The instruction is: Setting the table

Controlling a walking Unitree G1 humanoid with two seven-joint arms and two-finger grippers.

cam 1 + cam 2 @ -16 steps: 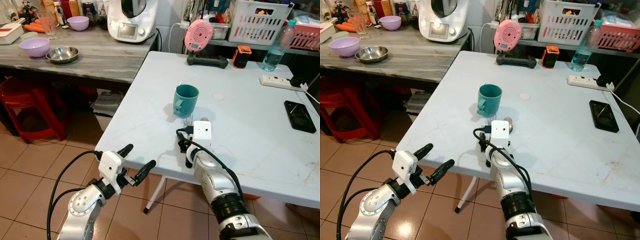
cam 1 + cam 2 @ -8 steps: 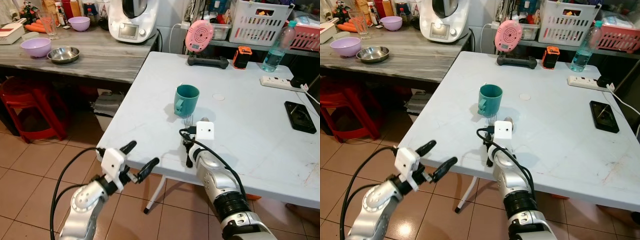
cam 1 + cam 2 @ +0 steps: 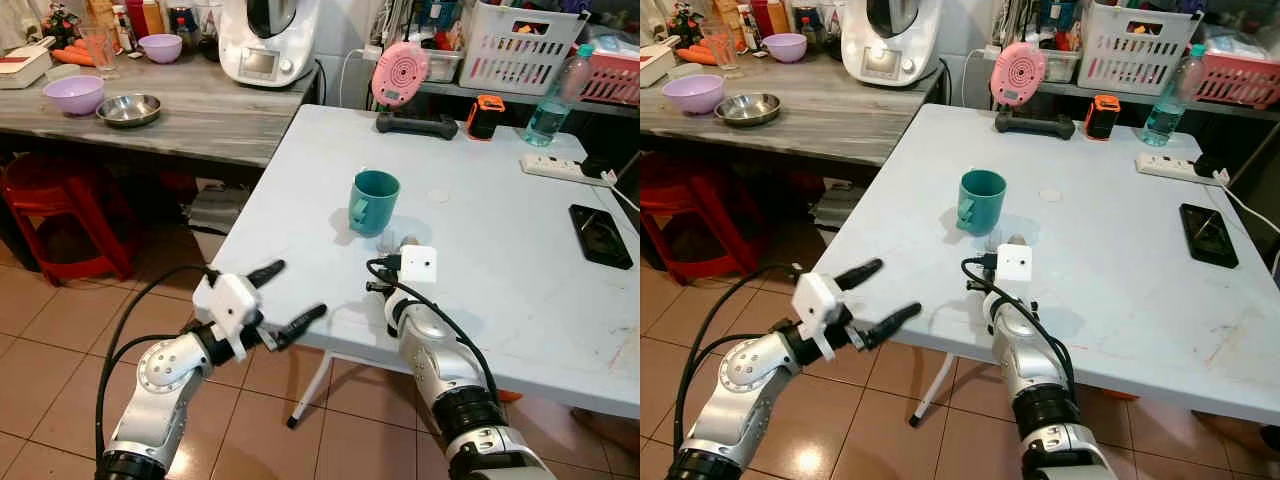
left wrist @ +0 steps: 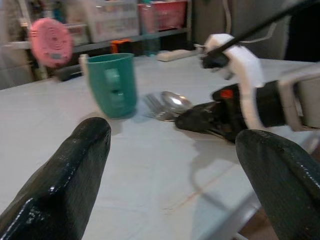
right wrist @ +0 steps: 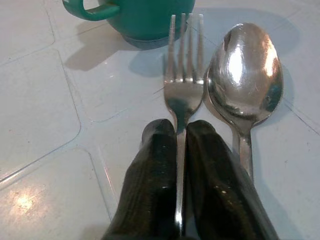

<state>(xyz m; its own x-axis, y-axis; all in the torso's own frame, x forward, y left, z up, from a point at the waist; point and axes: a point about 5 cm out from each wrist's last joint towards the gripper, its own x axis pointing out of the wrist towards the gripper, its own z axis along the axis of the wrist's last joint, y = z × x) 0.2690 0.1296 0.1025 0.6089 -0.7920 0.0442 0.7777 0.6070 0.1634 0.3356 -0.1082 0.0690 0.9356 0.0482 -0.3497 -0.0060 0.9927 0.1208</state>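
Observation:
A teal mug stands upright near the middle of the white table. Just in front of it a fork and a spoon lie side by side, their heads toward the mug. My right gripper rests low on the table, shut on the fork's handle; its white wrist box covers it from above. The spoon lies free beside the fingers. My left gripper hangs open at the table's front left edge, a little above the tabletop, nothing between its fingers.
A phone, a power strip and a water bottle sit at the table's right and back. A pink round device stands at the back. The counter on the left holds bowls. A red stool stands below it.
My left gripper has risen and come closer to the table's front edge, still open. The right gripper stays shut on the fork, almost in place.

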